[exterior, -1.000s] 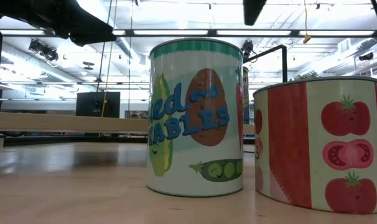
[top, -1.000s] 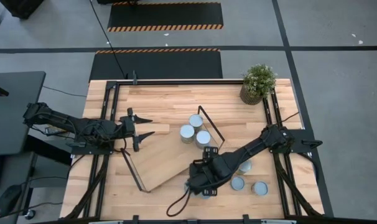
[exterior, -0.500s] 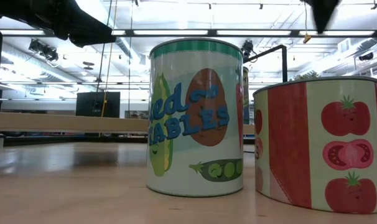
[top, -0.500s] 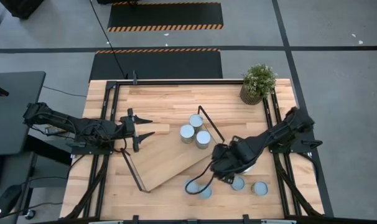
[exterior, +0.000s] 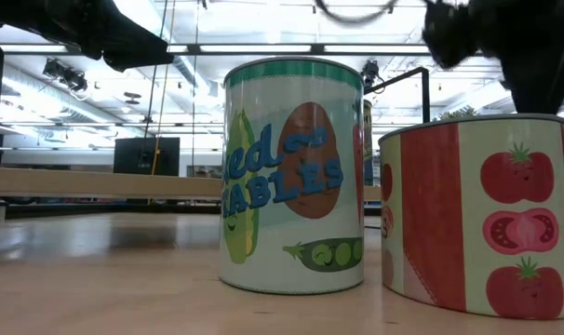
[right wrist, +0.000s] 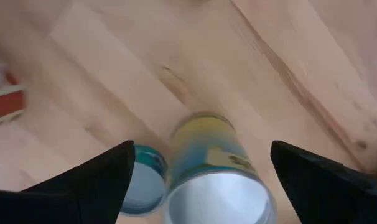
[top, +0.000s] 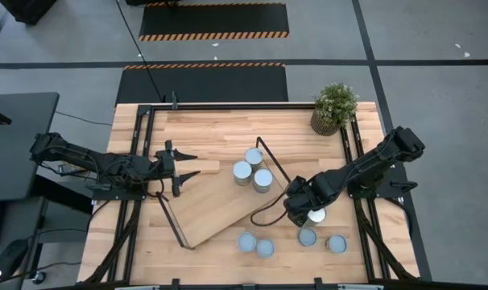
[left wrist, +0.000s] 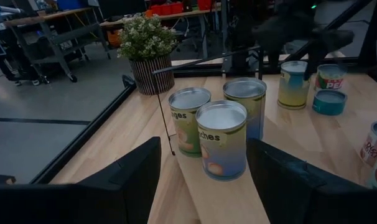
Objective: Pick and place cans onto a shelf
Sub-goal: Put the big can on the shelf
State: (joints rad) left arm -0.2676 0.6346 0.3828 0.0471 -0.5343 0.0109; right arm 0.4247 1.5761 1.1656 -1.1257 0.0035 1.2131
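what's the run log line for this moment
right gripper open over yellow can | left gripper open, waiting | three cans on shelf

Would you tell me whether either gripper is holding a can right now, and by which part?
Neither. The right gripper is open above a yellow-labelled can, not touching it; the left gripper is open and empty.

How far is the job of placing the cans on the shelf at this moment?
Done: three cans stand on the shelf. In hand: the right gripper, open and empty, hangs over a yellow-labelled can on the table. Left: that can plus four more near the table's front edge. The left gripper waits, open, beside the shelf's left end.
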